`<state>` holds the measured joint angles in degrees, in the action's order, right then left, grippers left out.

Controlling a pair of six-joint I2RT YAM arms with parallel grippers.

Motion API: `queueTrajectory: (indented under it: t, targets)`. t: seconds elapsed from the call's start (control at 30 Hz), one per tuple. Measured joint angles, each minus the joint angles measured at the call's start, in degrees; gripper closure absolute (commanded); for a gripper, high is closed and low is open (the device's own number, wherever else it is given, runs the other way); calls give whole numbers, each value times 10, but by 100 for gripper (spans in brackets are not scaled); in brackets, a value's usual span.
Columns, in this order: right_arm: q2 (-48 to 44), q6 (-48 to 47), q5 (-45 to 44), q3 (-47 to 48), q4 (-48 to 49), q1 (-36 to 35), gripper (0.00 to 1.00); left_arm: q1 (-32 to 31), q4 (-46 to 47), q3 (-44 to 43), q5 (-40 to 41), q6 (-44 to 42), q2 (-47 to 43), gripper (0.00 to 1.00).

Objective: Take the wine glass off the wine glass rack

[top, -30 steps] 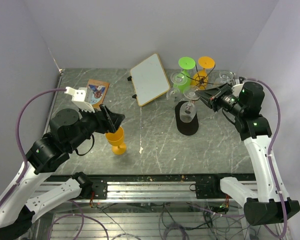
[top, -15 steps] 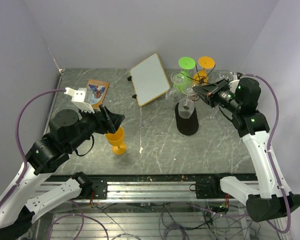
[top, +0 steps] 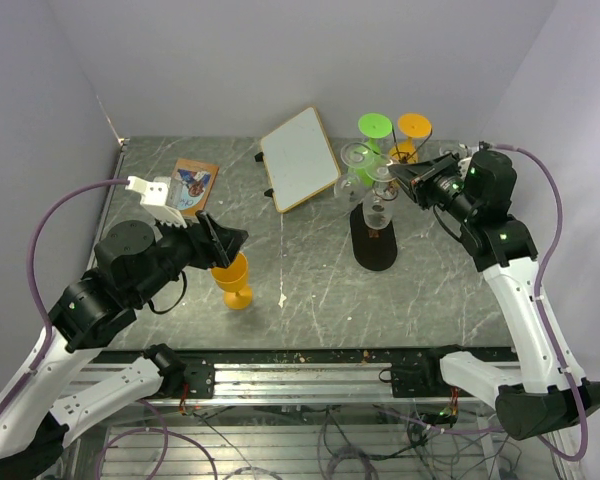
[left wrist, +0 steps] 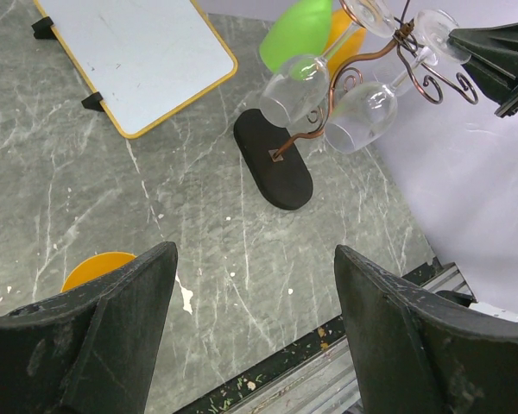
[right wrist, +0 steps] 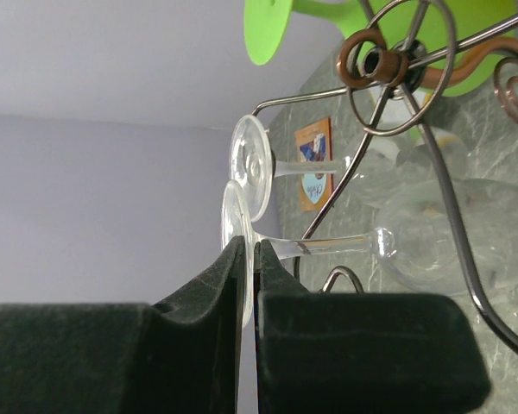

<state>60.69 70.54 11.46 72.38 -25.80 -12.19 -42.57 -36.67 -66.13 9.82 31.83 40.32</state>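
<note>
**Firmly pinched, not yet lifted clear**

Right gripper [right wrist: 248, 250] clamps the foot disc of the wine glass [right wrist: 328, 246], which hangs bowl-down on the wine glass rack [right wrist: 380, 60]; the foot looks like the one exposed handle. That arm reaches in at rack-top height. Left gripper [left wrist: 255, 254], spread wide, hangs over an orange goblet [top: 236, 278].

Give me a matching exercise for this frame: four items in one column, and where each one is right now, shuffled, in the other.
Things:
1. whiteboard
2. orange goblet
3. wine glass
4. picture card

Places:
A. hanging on the wine glass rack, foot pinched in the right gripper
B. upright on the table, by the open left gripper
C. back left of the table
D. back of the table, left of the wine glass rack

Pairs: 1-D, 2-B, 3-A, 4-C
</note>
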Motion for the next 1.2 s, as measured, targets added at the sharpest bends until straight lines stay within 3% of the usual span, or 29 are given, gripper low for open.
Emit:
queueTrajectory:
  t: [0.7, 1.2]
  targets:
    - [-41, -10, -118, 7, -59, -1, 100, 0, 0, 2, -1, 2, 1, 16]
    - [-213, -23, -106, -49, -101, -1, 100, 0, 24, 2, -35, 7, 24, 16]
